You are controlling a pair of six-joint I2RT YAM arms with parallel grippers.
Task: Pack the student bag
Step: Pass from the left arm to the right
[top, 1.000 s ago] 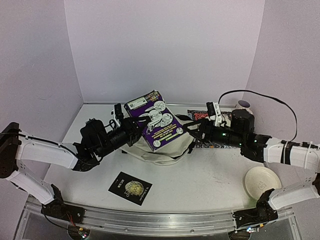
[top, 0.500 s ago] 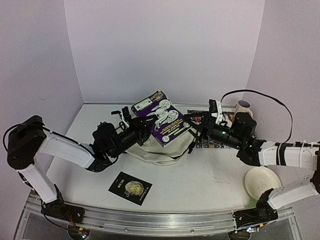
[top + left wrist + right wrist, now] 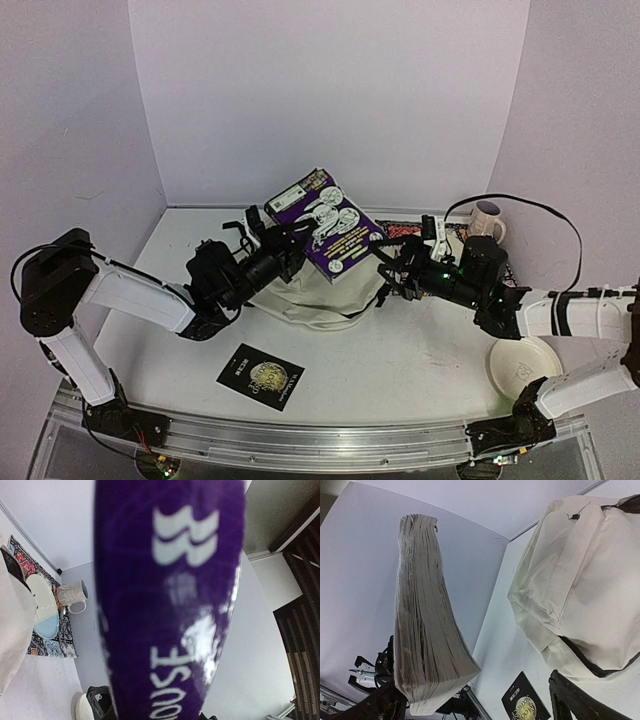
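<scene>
From above, the purple book [image 3: 330,225] is seen cover-up and tilted, raised over the student bag [image 3: 315,300]. The bag lies slumped mid-bench, cream fabric with a black zipper line, between the two arms. This view also shows a mug [image 3: 487,218] at the far right. A patterned mat [image 3: 400,231] lies behind the right arm, and a white bowl [image 3: 520,362] sits on the bench [image 3: 420,350] near the right base. A black booklet [image 3: 260,376] lies toward the front left.

The left wrist view gives the spine, blurred and filling the middle of the frame. The right wrist view gives the opposite side of the book, the rough grey page edges, with the bag's cream corner beside it.

The left fingers [image 3: 285,240] are clamped on the book's lower left edge and carry it alone. The right fingers [image 3: 572,700] are spread wide and grasp nothing. One of them is just beside the lower corner of the page block, but whether it touches I cannot tell.

The spine has white letters ending in "OUSE" under a white emblem. The cover has white figures, lines of text too small to read, and a white barcode label at its far corner. The booklet shows a gold emblem, the word "MOON" and a second word beginning "SIXP".
</scene>
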